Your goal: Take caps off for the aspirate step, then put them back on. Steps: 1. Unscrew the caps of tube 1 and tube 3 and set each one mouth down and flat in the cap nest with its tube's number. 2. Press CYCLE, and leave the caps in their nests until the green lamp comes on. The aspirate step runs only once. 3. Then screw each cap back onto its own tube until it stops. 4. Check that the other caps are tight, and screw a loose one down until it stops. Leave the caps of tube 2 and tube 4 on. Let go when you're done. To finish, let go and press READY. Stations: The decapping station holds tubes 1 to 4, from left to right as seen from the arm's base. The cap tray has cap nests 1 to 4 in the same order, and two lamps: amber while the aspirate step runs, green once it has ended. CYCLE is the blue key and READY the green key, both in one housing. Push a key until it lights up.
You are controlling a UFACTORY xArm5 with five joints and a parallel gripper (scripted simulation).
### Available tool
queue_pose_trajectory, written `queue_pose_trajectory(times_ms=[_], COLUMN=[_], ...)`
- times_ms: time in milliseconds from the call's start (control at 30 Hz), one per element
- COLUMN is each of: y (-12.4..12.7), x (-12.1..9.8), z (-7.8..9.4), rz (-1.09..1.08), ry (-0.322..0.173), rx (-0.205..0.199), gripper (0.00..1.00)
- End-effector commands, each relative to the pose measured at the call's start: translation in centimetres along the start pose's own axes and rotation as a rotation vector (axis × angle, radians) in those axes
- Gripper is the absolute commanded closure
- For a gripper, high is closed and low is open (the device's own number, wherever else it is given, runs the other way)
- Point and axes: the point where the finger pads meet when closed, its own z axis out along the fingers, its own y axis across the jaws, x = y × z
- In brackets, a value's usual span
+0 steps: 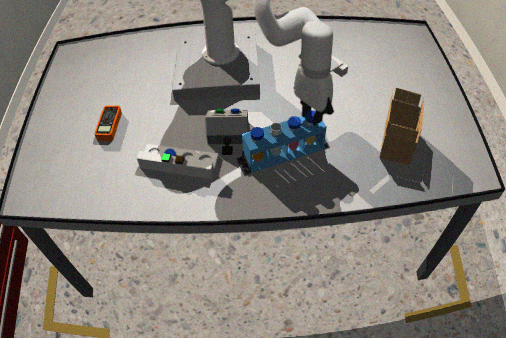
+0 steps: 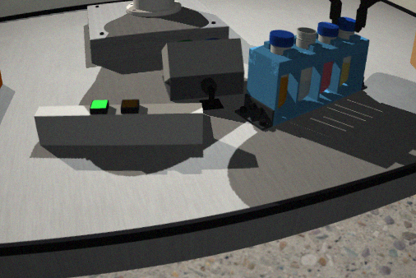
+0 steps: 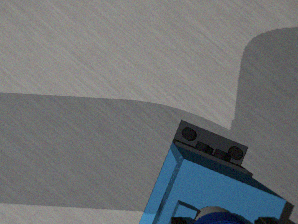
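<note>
The blue decapping station (image 1: 285,142) holds four tubes. My gripper (image 1: 314,113) stands straight above its right end and is shut on the blue cap of tube 1 (image 2: 347,23), which sits on its tube. Tube 2 (image 2: 327,29) and tube 4 (image 2: 281,38) carry blue caps. Tube 3 (image 2: 306,34) is open, showing a grey mouth. Its blue cap (image 1: 170,152) lies in a nest of the grey cap tray (image 1: 178,160). The green lamp (image 2: 99,105) is lit and the amber lamp (image 2: 130,105) is dark. The wrist view shows the rack's end (image 3: 215,190) and a sliver of blue cap (image 3: 217,216).
The grey key housing (image 1: 227,124), with a green key (image 1: 219,110) and a blue key (image 1: 235,110), stands just left of the rack. An orange multimeter (image 1: 108,122) lies far left. A brown cardboard box (image 1: 403,132) stands at the right.
</note>
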Motion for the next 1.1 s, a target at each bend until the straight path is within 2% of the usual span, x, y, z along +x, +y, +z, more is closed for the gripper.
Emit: queue_pose_trajectory(times_ms=[0, 67, 867, 1067], y=[0.15, 0.15, 0.15, 0.15], x=[-0.02, -0.02, -0.02, -0.02], z=[-0.14, -0.14, -0.03, -0.02], rz=[0.033, 0.033, 0.767, 0.785], ry=[0.0, 0.0, 0.001, 0.001], rx=[-0.004, -0.004, -0.004, -0.004], gripper=[1.0, 1.0, 1.0, 1.0])
